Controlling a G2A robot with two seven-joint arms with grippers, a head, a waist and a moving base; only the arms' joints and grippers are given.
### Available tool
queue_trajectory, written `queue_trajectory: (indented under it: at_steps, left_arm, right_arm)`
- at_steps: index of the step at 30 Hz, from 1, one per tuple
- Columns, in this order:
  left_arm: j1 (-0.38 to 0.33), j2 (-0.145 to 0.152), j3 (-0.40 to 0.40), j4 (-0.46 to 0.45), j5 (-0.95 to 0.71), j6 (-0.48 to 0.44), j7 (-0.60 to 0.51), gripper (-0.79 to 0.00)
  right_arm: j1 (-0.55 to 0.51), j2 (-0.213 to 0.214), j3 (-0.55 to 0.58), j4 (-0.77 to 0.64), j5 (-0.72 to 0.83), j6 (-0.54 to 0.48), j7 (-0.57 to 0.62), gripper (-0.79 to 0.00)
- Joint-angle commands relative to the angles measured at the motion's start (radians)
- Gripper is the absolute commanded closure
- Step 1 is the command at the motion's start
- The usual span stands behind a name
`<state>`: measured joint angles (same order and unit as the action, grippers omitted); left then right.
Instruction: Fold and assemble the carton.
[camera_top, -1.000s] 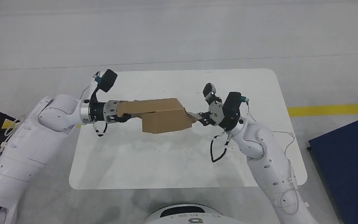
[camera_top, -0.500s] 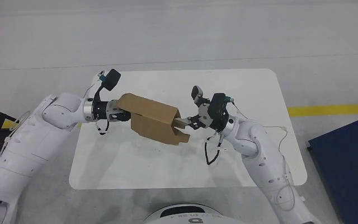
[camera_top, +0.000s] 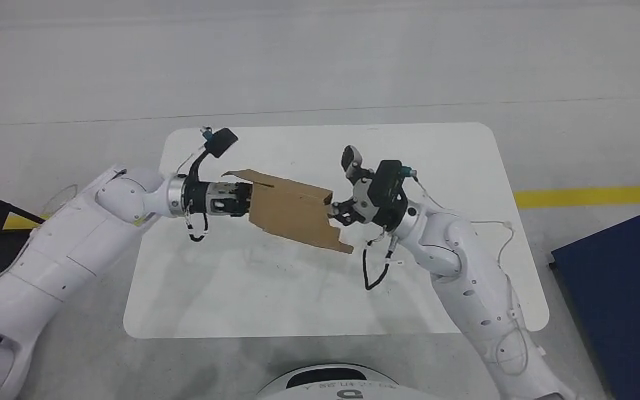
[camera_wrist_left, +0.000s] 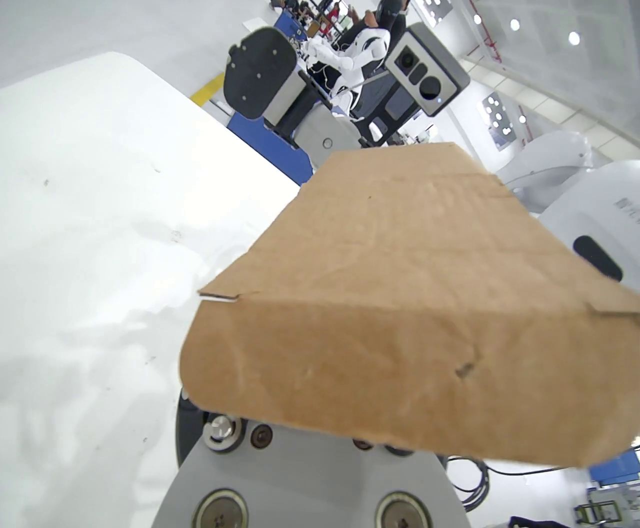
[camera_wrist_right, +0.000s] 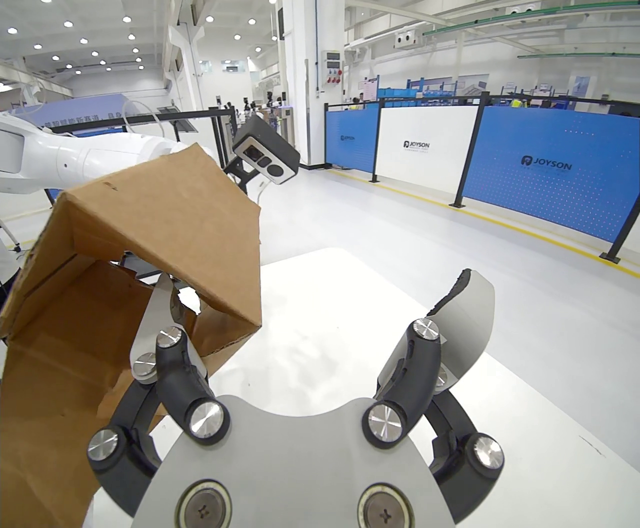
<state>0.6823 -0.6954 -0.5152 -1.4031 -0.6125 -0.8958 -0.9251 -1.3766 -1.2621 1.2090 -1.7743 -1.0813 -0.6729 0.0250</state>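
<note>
Carton (camera_top: 295, 212) is held off the counter (camera_top: 450, 200), clamped by left end effector (camera_top: 243, 197), so the wide-open right end effector (camera_wrist_right: 316, 300) can be hooked inside, probably.

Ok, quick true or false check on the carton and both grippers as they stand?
1. The right gripper is open. True.
2. The carton lies alone at a far corner of the table. False: it spans mid-table between the left gripper and the right one.
3. One of the right fingers sits inside the carton's open end. True.
4. The carton's end toward the right gripper is sealed. False: it gapes open, with the inside visible.
</note>
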Motion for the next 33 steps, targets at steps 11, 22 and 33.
queue_trajectory:
  at_steps: [11,22,33]
  left_arm:
    - [-0.054,-0.022,0.077,0.073,-0.166,0.025,-0.024,0.000]
    - [-0.006,-0.043,0.071,0.088,-0.280,0.061,-0.006,0.000]
    - [-0.023,-0.153,0.077,0.155,-0.440,0.133,-0.132,0.000]
  right_arm:
    - [-0.019,0.007,0.033,-0.007,-0.001,0.003,-0.009,-0.785]
    - [-0.058,0.016,0.106,-0.063,-0.041,0.053,-0.077,-0.785]
    - [-0.232,0.039,0.334,-0.185,-0.004,0.098,-0.207,-0.785]
